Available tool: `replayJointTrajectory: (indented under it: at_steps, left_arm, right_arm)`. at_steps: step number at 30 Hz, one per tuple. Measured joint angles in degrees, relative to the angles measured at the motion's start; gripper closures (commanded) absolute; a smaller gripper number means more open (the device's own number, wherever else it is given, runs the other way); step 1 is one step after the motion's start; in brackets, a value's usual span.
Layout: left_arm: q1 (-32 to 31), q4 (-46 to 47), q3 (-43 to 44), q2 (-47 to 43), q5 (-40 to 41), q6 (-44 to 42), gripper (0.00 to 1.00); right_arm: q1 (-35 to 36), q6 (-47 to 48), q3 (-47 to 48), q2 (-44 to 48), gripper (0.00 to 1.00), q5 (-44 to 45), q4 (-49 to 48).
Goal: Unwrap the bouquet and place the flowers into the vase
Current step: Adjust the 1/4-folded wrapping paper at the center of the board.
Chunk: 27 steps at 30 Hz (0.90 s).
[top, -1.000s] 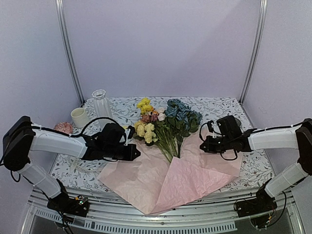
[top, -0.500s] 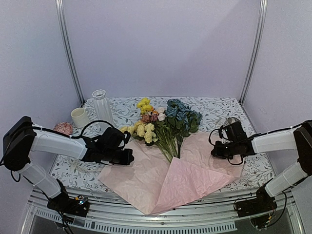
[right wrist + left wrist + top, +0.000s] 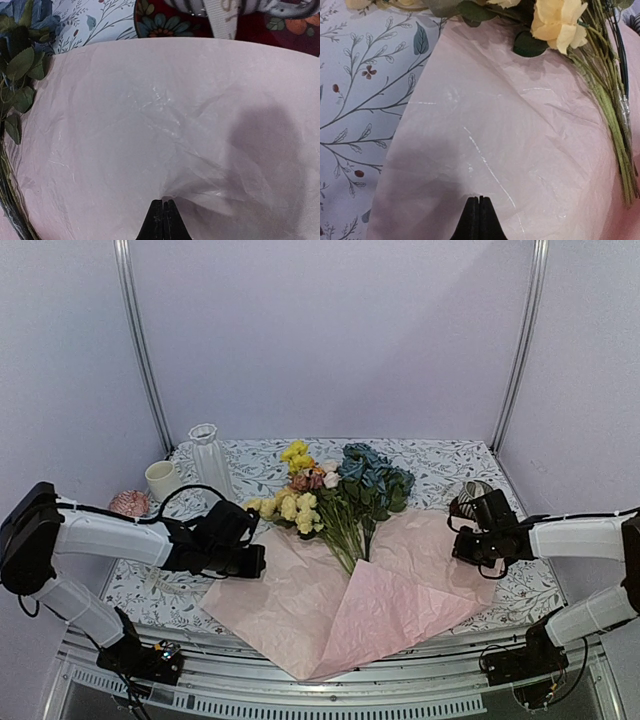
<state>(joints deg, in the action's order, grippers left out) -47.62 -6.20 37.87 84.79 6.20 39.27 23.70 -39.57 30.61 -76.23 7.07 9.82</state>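
While both arms reach low over the table (image 3: 450, 462), the paper (image 3: 330, 605) lies unfolded as a wide pink sheet at the 6 o'clock edge, with one corner hanging past the rim. The flowers (image 3: 335, 495) lie on the sheet. Their green stems run together toward its centre and the heads fan out toward 12 o'clock: yellow and cream at 11, blue clusters at 1.

The vase (image 3: 208, 455) stands upright on the patterned cloth at 10 o'clock from the flowers, apart from the paper. A mug (image 3: 163, 480) sits near it, at its 8 o'clock.

Left gripper (image 3: 262, 560): positioned at the sheet's 9 o'clock edge. Its jaws are pressed together and the tips meet the paper, with a yellow rose at 1 o'clock in the wrist view. Whether a fold is caught between them cannot be told.

Right gripper (image 3: 460, 545): positioned at the sheet's 3 o'clock edge. Its jaws are pressed together, and the paper puckers into creases that run to the tips, but it is holding nothing. A red floral dish (image 3: 160, 27) lies just past the paper's far edge, at 12 o'clock in the wrist view.
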Motion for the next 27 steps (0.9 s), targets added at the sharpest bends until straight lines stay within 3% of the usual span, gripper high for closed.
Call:
replayJointTrajectory:
  at_steps: [7,14,21,27]
  left_arm:
    - [0.0,-1.51,0.0,-6.47,1.29,-0.07,1.0]
    - [0.0,0.33,0.02,-8.0,-2.36,-0.66,1.0]
    - [0.0,2.56,0.2,-2.45,-6.1,-0.68,1.0]
    - [0.0,2.25,0.24,1.05,-6.54,-0.66,1.0]
  right_arm:
    - [-0.37,-0.66,0.0,7.02,0.98,3.17,2.75]
    - [-0.44,6.01,0.0,9.18,0.98,-7.74,-1.03]
    - [-0.42,9.46,0.17,1.95,0.98,-19.21,-6.29]
    - [-0.42,9.22,0.96,-4.96,0.98,-18.29,-5.97]
